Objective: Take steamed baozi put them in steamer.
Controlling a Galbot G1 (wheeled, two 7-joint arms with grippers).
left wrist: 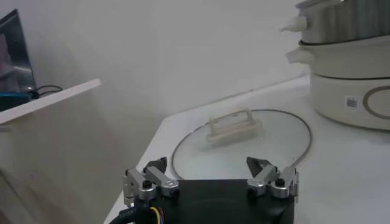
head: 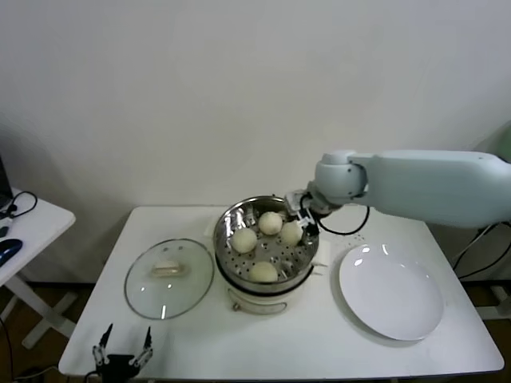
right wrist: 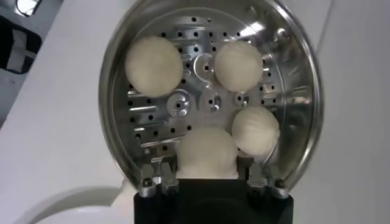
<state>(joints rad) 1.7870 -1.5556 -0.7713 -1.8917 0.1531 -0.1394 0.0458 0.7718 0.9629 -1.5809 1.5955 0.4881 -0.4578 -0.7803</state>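
The shiny steamer [head: 307, 257] stands on its cream cooker base [head: 255, 302] at the table's middle. Four baozi lie inside it: one on the left [head: 243, 239], one at the back [head: 270, 223], one at the front [head: 263, 272], and one on the right [head: 291, 233]. My right gripper [head: 297, 226] reaches in from the right and is shut on that right baozi [right wrist: 207, 152], low over the perforated bottom [right wrist: 183, 103]; its fingers [right wrist: 159, 176] flank the bun. A second baozi [right wrist: 256, 129] touches the held one. My left gripper [head: 121, 351] is open and empty at the table's front left corner.
A glass lid [head: 169, 278] lies flat left of the steamer, just beyond my left gripper [left wrist: 210, 167] in the left wrist view [left wrist: 244, 143]. An empty white plate [head: 391, 291] lies to the right. A side table [head: 24, 223] with cables stands far left.
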